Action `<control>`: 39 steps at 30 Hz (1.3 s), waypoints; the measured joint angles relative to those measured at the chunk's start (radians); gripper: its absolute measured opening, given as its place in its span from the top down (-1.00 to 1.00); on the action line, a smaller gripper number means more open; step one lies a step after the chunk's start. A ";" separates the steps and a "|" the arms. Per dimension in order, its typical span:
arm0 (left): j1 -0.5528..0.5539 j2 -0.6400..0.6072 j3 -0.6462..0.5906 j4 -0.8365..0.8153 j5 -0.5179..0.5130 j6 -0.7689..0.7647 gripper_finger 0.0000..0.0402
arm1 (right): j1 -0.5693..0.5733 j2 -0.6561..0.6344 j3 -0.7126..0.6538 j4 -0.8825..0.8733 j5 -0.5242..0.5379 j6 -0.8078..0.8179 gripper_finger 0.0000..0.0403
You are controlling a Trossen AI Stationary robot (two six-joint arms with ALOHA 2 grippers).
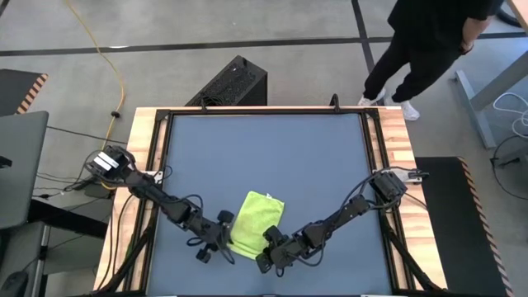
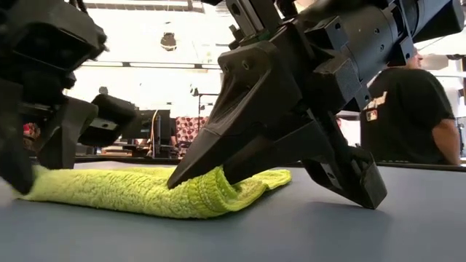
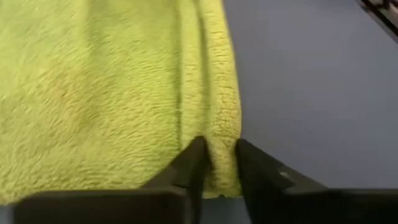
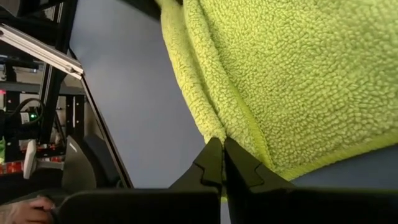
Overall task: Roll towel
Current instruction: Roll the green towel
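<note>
- Lime-green, fluffy cloth: the towel (image 1: 256, 219) lies folded on the dark blue-grey mat (image 1: 272, 148), near the mat's front edge and about midway between the two arms.
- From table height, its near corner is humped up off the mat while the rest lies flat.
- The left gripper (image 3: 219, 163) is at the towel's front-left corner, its fingers (image 3: 186, 171) pinched on a fold of the hem.
- The right gripper (image 4: 222, 163) is at the front-right corner, its fingers (image 4: 208, 165) pressed together on the towel's edge.
- Both dark arms reach in low from the counter's (image 1: 398, 140) sides, meeting at the towel.
- A person in a black shirt (image 2: 411, 116) stands beyond the counter's far right corner.
- A black box (image 1: 233, 82) sits on the floor behind the counter.
</note>
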 joint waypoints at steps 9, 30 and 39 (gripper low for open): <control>0.105 0.002 0.013 -0.028 0.290 -0.161 0.99 | 0.011 0.000 0.000 0.003 0.011 0.062 0.89; 0.297 0.103 0.066 -0.123 0.595 -0.446 1.00 | 0.006 0.000 0.000 -0.004 -0.006 0.168 0.77; 0.319 0.085 0.102 -0.188 0.575 -0.414 1.00 | -0.002 -0.010 0.000 -0.039 -0.023 0.230 0.63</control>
